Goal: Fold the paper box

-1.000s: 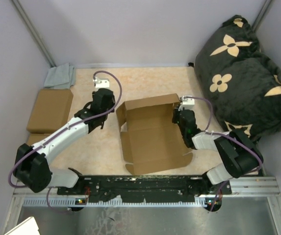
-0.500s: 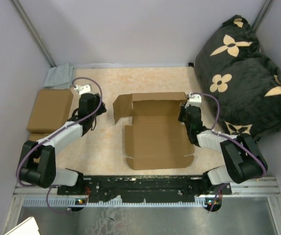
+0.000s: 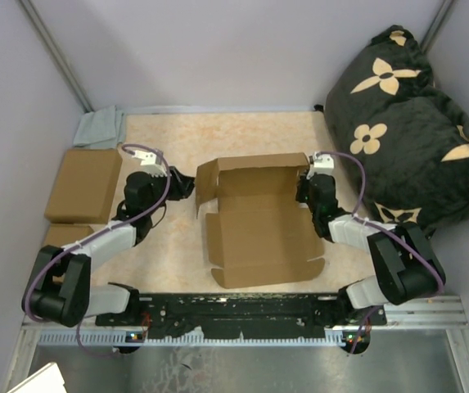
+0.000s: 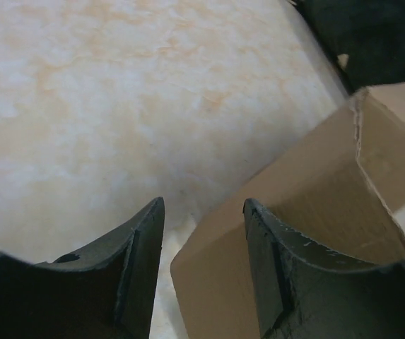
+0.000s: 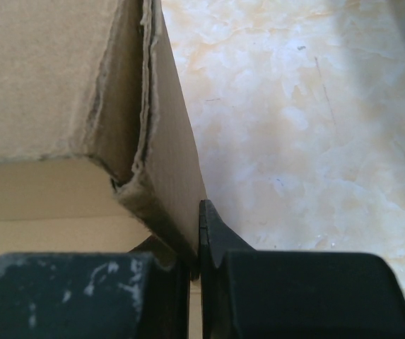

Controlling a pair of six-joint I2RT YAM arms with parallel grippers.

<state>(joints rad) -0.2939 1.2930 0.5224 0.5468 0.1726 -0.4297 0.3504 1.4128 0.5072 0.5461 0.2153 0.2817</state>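
The box (image 3: 259,229) lies open in the middle of the counter (image 3: 242,135), with its far wall raised and a flap standing at its far left corner. The right gripper (image 5: 196,220) is clenched on the box's right wall near the far right corner, pinching the cardboard between both fingers. The left gripper (image 4: 202,212) is released, its fingers moderately apart, low just left of the box. The standing flap's edge sits at the gap between them; whether it touches cannot be told.
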